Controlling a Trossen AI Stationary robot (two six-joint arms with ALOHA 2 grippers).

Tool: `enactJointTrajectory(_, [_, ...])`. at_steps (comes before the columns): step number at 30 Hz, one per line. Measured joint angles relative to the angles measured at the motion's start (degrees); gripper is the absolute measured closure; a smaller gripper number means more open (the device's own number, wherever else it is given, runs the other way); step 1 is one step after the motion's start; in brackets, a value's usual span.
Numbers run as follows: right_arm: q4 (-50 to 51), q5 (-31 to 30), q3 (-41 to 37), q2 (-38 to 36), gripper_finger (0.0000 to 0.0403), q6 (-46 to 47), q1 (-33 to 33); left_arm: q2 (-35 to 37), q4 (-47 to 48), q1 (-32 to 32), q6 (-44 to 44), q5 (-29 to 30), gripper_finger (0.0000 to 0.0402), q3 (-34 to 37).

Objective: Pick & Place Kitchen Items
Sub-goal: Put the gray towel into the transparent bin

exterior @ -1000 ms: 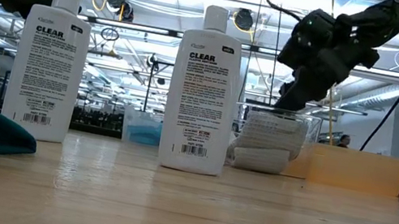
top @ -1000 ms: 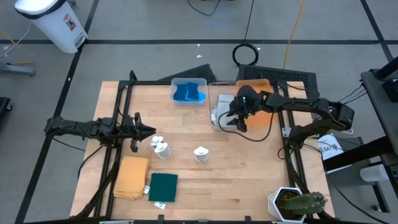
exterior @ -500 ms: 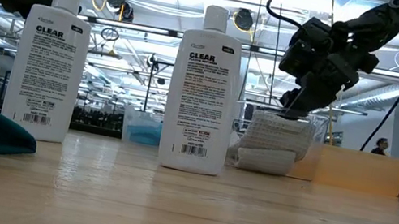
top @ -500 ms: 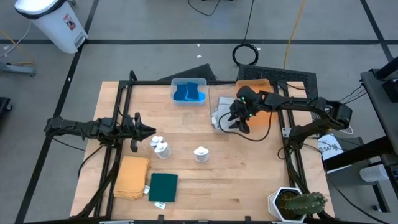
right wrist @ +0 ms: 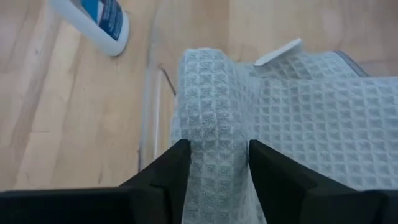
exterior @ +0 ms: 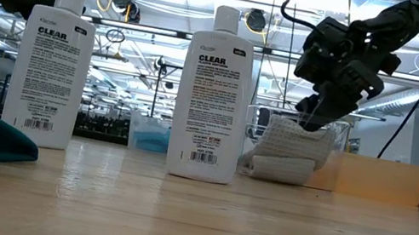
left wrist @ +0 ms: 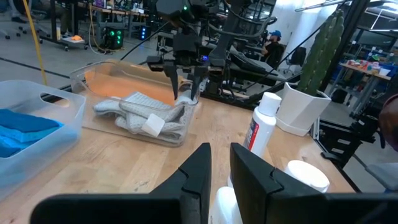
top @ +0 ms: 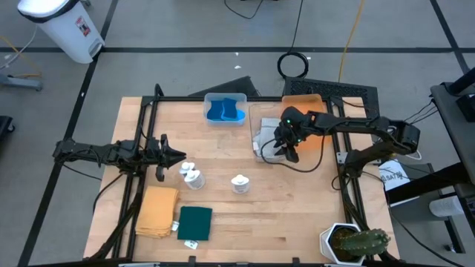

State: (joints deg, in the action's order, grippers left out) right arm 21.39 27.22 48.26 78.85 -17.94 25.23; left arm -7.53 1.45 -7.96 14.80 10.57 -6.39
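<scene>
L gripper (top: 180, 155) hangs idle by the white bottles (top: 193, 176), fingers nearly together w/ nothing held, while R gripper (top: 283, 150) straddles a fold of grey waffle cloth (right wrist: 214, 124) draped over the clear bin (top: 261, 111) edge, half-open, apparently to pinch it.

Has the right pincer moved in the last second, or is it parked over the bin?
Yes. In the high view the right pincer has shifted slightly toward the clear bin's near edge, fingers now straddling a raised fold of the grey cloth.

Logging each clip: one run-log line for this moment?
right gripper: fingers straddling grey cloth in clear bin | left gripper: waiting near bottles
</scene>
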Motion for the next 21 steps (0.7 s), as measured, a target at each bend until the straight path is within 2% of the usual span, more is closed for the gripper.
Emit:
enactJointTrajectory(8, [-0.4,-0.1,0.0,1.1,0.0292,-3.9,-1.0,0.0,0.0,0.0,0.0,0.0,0.0339,0.0])
enactJointTrajectory(17, [-2.3,-0.2,0.0,1.1,0.0394,-6.8,-1.0,0.0,0.0,0.0,0.0,0.0,0.0339,0.0])
enactJointTrajectory(21, [-4.2,-1.7,0.0,1.1,0.0396,-7.6,-1.0,0.0,0.0,0.0,0.0,0.0,0.0339,0.0])
